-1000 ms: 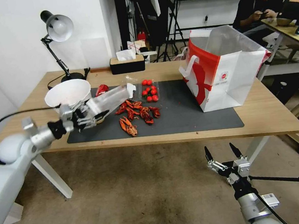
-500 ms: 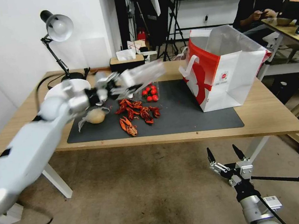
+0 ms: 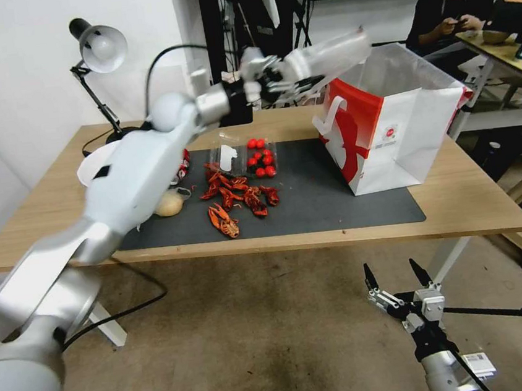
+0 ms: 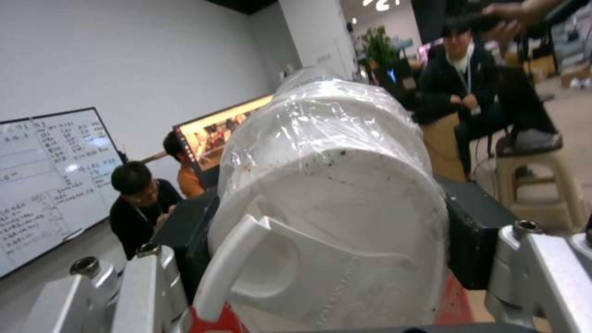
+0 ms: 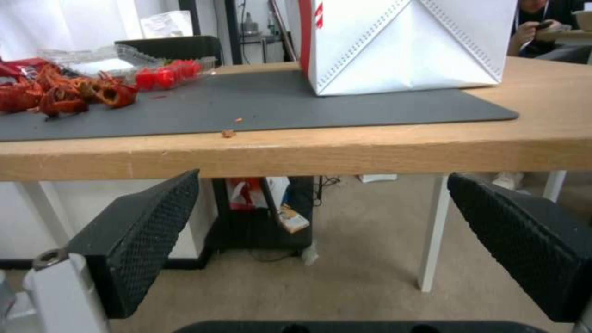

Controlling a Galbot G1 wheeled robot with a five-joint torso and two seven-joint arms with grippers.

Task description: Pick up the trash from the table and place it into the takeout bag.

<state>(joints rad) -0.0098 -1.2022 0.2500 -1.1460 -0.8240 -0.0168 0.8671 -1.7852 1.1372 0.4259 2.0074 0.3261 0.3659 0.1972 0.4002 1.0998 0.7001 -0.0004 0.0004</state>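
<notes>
My left gripper (image 3: pixel 295 78) is shut on a clear plastic cup with a white lid (image 3: pixel 330 56), held sideways in the air at the near rim of the takeout bag (image 3: pixel 403 124), above its left handle. In the left wrist view the cup's white lid (image 4: pixel 333 217) faces the camera, squeezed between the black pads (image 4: pixel 478 240). The white bag with red sides stands open on the right of the dark mat (image 3: pixel 337 206). My right gripper (image 3: pixel 395 275) hangs open below the table's (image 3: pixel 460 199) front edge, fingers (image 5: pixel 148 231) spread wide.
Red crayfish shells (image 3: pixel 237 201), a clear box of cherry tomatoes (image 3: pixel 260 158), a tan wrapped lump (image 3: pixel 168 203) and a white bowl (image 3: pixel 91 166) lie on the left of the mat, partly behind my arm. A lamp (image 3: pixel 99 50) stands at the back.
My left arm has swung up and to the right with the cup, from the mat's left end to the bag's rim. The right gripper has barely moved.
</notes>
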